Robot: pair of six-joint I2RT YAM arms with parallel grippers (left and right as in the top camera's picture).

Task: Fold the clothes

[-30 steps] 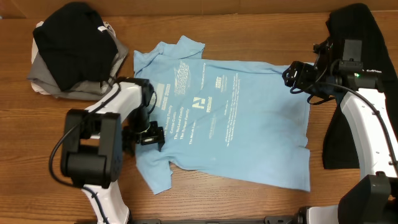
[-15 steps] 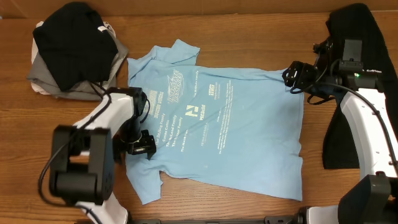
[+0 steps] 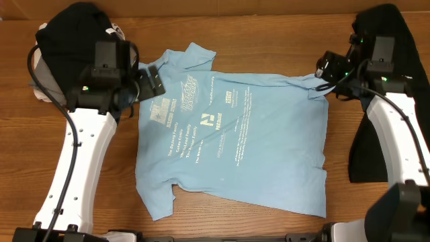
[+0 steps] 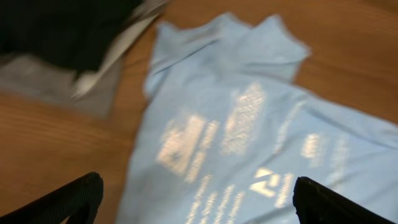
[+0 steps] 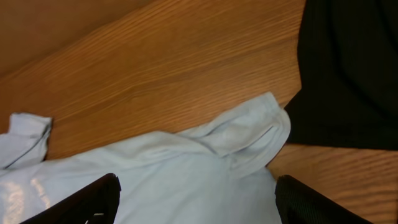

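A light-blue T-shirt (image 3: pixel 235 144) with white printed text lies spread flat on the wooden table; it also shows in the left wrist view (image 4: pixel 249 124) and the right wrist view (image 5: pixel 186 174). My left gripper (image 3: pixel 152 83) is open and empty above the shirt's upper left part, near the collar; its fingers show wide apart in the left wrist view (image 4: pixel 199 202). My right gripper (image 3: pixel 327 67) is open and empty over the shirt's upper right hem corner. A black garment (image 3: pixel 383 101) lies at the right edge under the right arm, also seen in the right wrist view (image 5: pixel 348 68).
A pile with a black garment (image 3: pixel 77 44) on top of grey cloth (image 3: pixel 50 84) sits at the back left, also in the left wrist view (image 4: pixel 56 31). Bare wooden table (image 3: pixel 269 33) lies behind and in front of the shirt.
My left gripper has let go of the shirt's left edge and lifted up and back to the collar area. The shirt slid slightly left, then settled. My right gripper shifted a little right.
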